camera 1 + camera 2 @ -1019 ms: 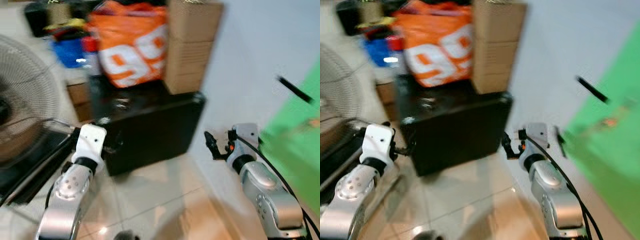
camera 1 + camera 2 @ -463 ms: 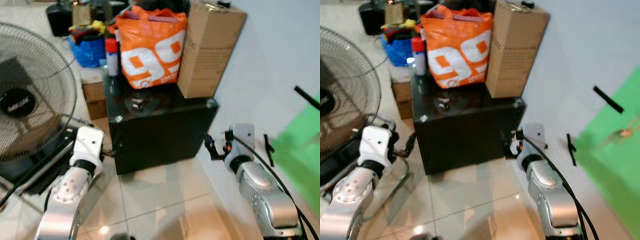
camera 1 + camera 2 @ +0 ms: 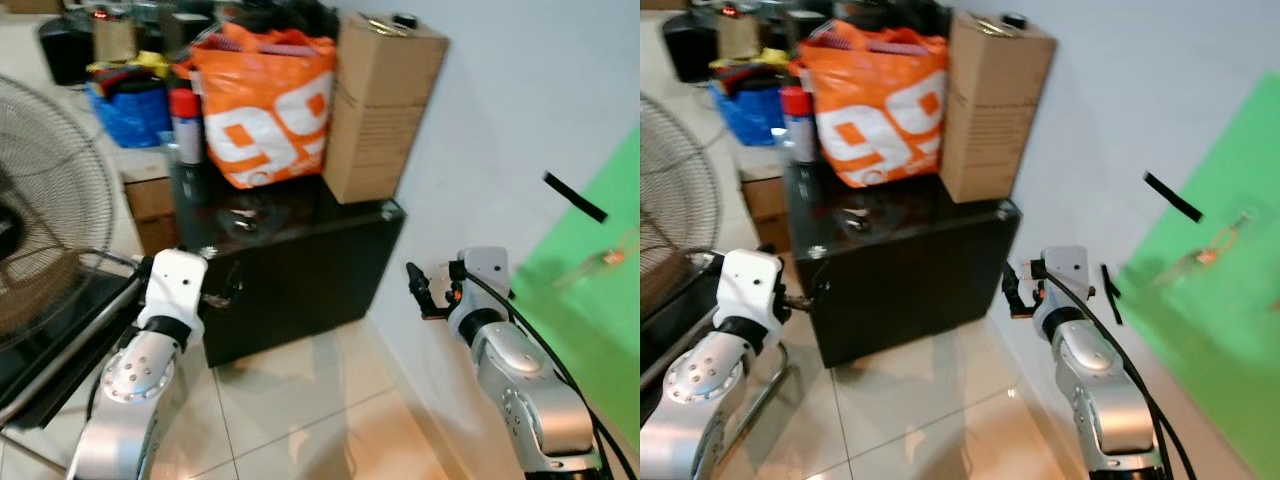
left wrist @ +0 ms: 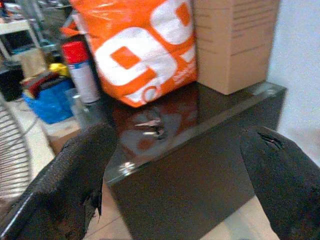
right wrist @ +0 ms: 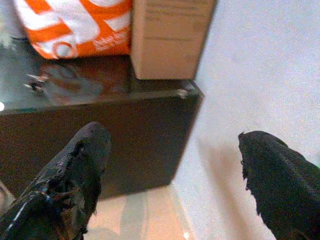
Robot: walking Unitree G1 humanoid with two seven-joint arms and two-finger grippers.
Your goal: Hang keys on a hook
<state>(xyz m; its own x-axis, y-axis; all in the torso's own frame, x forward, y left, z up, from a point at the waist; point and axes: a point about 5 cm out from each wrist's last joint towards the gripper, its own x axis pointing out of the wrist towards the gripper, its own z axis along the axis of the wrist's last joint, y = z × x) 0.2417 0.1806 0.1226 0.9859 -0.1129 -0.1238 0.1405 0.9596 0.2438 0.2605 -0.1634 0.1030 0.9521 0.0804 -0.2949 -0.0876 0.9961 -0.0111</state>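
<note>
A small bunch of keys [image 4: 152, 125] lies on the glossy top of a black cabinet [image 3: 300, 280], in front of an orange bag [image 3: 262, 105]. A strip of black tape is stuck on the white wall on the right, beside a green panel [image 3: 1230, 300]. My left gripper [image 3: 226, 293] is open, held in front of the cabinet's front left corner. My right gripper [image 3: 420, 290] is open too, near the cabinet's right side and above the level of its top. Neither gripper holds anything.
A cardboard box [image 3: 378, 100] and a red-capped spray can [image 3: 185, 125] stand on the cabinet with the bag. A large fan [image 3: 45, 220] stands to the left. A shorter black strip [image 3: 1108, 280] hangs on the wall. A small metal item [image 3: 1215, 245] hangs on the green panel. Tiled floor [image 3: 290, 410] lies in front.
The whole picture has swung and sharpened, so the camera moved. Both arms keep the same pose, and the keys stay on the cabinet.
</note>
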